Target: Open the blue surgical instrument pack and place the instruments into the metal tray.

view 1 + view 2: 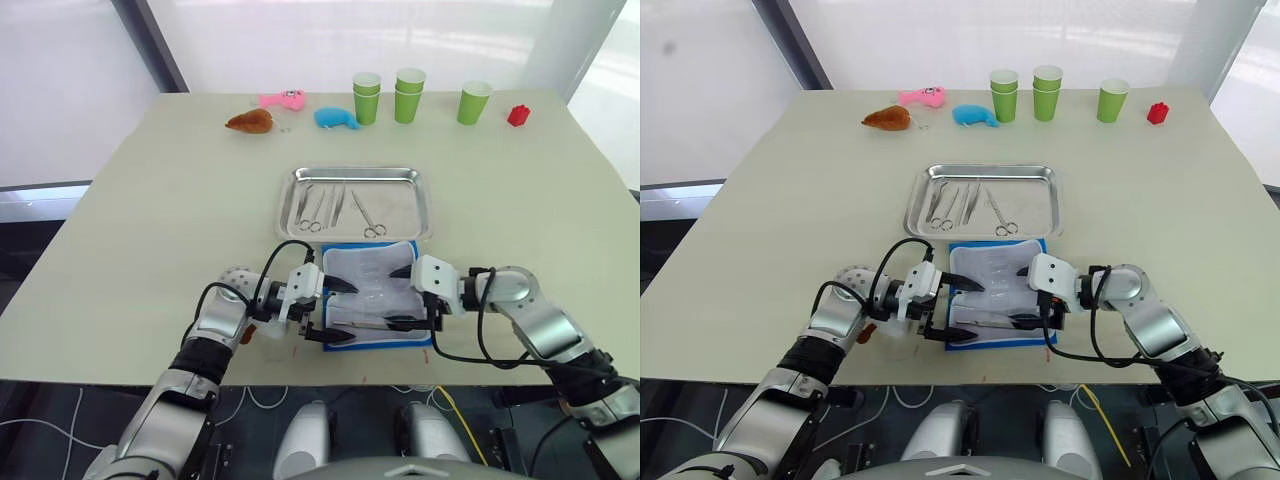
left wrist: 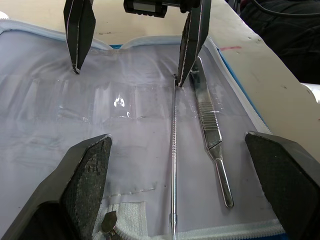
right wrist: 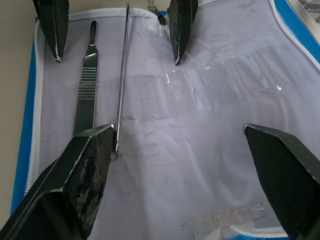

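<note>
We see the blue pack (image 1: pixel 372 290) lying open flat near the front edge of the table (image 1: pixel 150 200), with its pale lining facing up. Just behind it sits the metal tray (image 1: pixel 357 176), and the two almost touch. In the tray lie several silvery tools (image 1: pixel 330 208): some with ring handles on the left side, and one pair of scissors (image 1: pixel 367 217) more to the right. Two tools are still on the pack lining, side by side near its front edge: a long thin probe (image 2: pixel 173 165) and a flat handle (image 2: pixel 212 140). Our left gripper (image 1: pixel 332 310) hangs over the left side of the pack with its fingers spread wide, holding nothing. Our right gripper (image 1: pixel 408 297) hangs over the right side, facing the left one, and its fingers are spread wide too, with nothing between them. In the left wrist view, one right finger (image 2: pixel 194 40) has its tip right at the far end of the probe, but we cannot tell if it touches. At the back of the table stand green cups (image 1: pixel 409 95), two stacks and one single cup. Left of them lie a small blue toy (image 1: pixel 335 118), a pink toy (image 1: pixel 282 99) and a brown toy (image 1: pixel 250 122). A small red thing (image 1: pixel 518 115) sits at the far right.
</note>
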Action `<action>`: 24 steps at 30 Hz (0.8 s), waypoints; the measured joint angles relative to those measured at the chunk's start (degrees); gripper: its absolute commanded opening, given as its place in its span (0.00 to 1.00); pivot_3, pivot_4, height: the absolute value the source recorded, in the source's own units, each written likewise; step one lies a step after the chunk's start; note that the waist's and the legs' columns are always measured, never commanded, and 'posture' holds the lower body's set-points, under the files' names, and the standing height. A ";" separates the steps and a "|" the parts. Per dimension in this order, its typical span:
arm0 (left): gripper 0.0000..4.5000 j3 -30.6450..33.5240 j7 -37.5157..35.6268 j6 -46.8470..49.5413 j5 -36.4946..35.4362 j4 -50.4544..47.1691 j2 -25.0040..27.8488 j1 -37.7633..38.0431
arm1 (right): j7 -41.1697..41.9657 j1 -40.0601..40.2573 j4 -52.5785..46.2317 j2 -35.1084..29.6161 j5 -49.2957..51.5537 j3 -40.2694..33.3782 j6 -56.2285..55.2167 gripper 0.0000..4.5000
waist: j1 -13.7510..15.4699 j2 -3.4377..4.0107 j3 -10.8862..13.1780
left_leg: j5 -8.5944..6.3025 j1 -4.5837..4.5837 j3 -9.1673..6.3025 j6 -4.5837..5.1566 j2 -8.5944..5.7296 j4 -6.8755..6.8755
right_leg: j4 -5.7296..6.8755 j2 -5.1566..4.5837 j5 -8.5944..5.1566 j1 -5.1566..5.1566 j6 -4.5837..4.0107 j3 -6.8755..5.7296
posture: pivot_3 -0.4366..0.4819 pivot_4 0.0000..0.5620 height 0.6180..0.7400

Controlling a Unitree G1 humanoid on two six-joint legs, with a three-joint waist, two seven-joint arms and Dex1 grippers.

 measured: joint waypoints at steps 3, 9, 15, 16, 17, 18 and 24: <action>1.00 0.00 0.01 0.00 0.00 0.00 0.04 0.02 | 0.78 -0.05 0.27 -0.01 0.02 0.25 -0.13 0.77 | -0.01 -0.02 -0.02 | 0.00 0.00 0.00 0.00 0.00 0.00 | 0.01 0.01 0.00 0.00 0.00 0.00 | 0.48 0.27 1.00; 1.00 0.00 0.08 0.01 0.00 -0.06 0.33 0.27 | 3.05 1.32 -0.08 -0.10 0.30 1.14 -0.99 0.16 | -0.32 -0.10 -0.15 | 0.00 0.04 0.00 0.00 0.01 0.00 | 0.06 0.01 0.00 0.01 0.00 0.02 | 0.48 0.27 1.00; 1.00 0.00 0.14 0.03 0.00 -0.14 0.47 0.41 | 3.18 1.88 -0.39 -0.31 0.30 1.22 -1.25 0.01 | -0.54 -0.12 -0.25 | 0.00 0.04 0.00 0.00 0.00 0.01 | 0.06 0.00 0.00 0.02 0.00 0.02 | 0.48 0.27 1.00; 1.00 0.00 0.14 0.04 0.00 -0.15 0.47 0.41 | 3.17 1.91 -0.38 -0.33 0.30 1.22 -1.34 0.01 | -0.54 -0.12 -0.25 | 0.00 0.04 0.00 0.00 0.00 0.01 | 0.06 0.00 0.00 0.02 0.00 0.02 | 0.48 0.27 1.00; 1.00 0.00 0.14 0.03 0.00 -0.15 0.47 0.41 | 3.18 1.98 -0.39 -0.37 0.30 1.22 -1.45 0.01 | -0.54 -0.12 -0.25 | 0.00 0.04 0.00 0.00 0.00 0.01 | 0.06 0.00 0.00 0.02 0.00 0.02 | 0.48 0.27 1.00; 1.00 0.00 0.14 0.03 0.00 -0.15 0.48 0.41 | 3.19 2.05 -0.43 -0.41 0.30 1.21 -1.53 0.01 | -0.54 -0.12 -0.25 | 0.00 0.04 0.01 0.00 0.00 0.01 | 0.06 0.00 0.00 0.03 0.00 0.02 | 0.48 0.27 1.00; 1.00 0.00 0.13 0.04 0.00 -0.20 0.48 0.43 | 3.53 2.33 -0.77 -1.01 0.81 0.60 -1.61 0.01 | -0.54 -0.12 -0.25 | 0.00 0.04 0.01 0.00 0.00 0.01 | 0.06 0.00 0.00 0.02 0.00 0.02 | 0.48 0.27 1.00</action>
